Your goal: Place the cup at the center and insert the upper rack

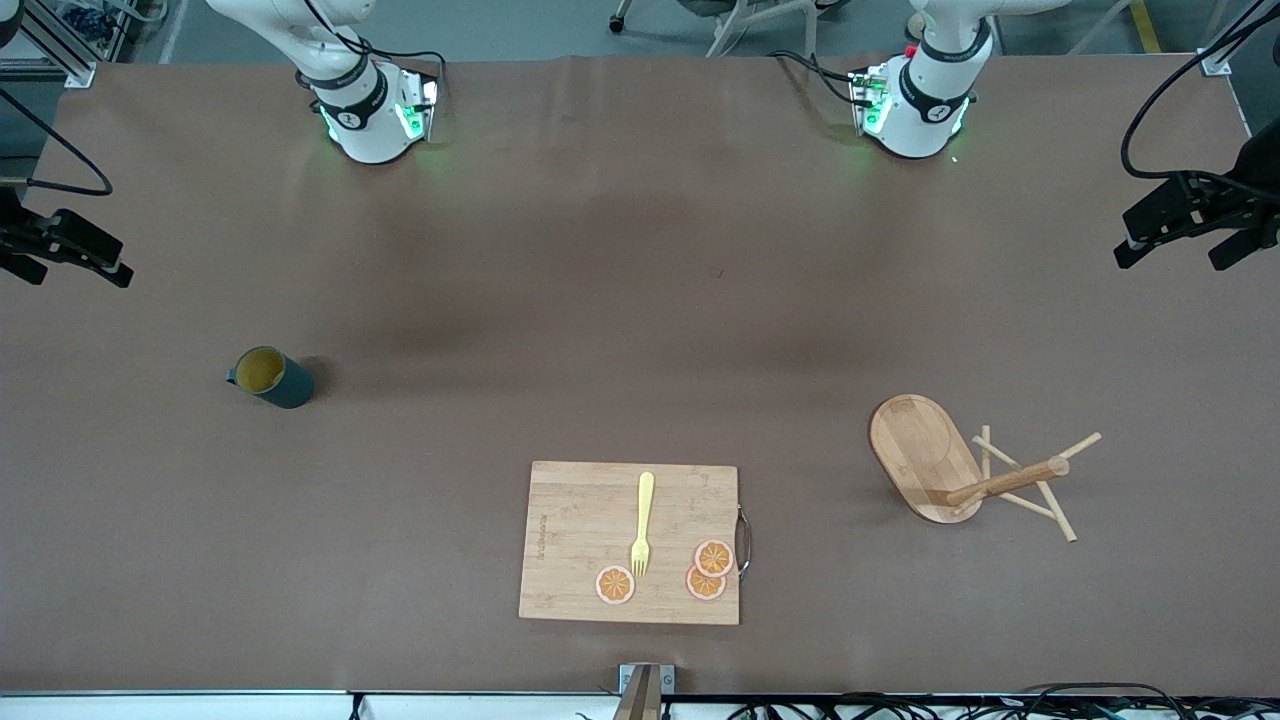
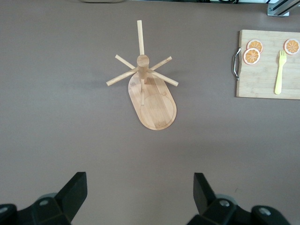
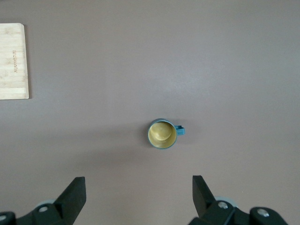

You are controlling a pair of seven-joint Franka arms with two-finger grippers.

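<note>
The cup is a dark teal mug with a yellow inside. It stands upright, mouth up, toward the right arm's end of the table. In the right wrist view the cup lies well below my right gripper, which hangs open and empty high over the bare table beside it. The upper rack, a light wooden mug tree with an oval base and crossing pegs, stands toward the left arm's end. My left gripper is open and empty, high above the table beside the upper rack.
A wooden cutting board lies near the front edge between cup and rack. It carries a yellow fork and three orange slices, with a metal handle on its rack side. My black grippers hang at both table ends.
</note>
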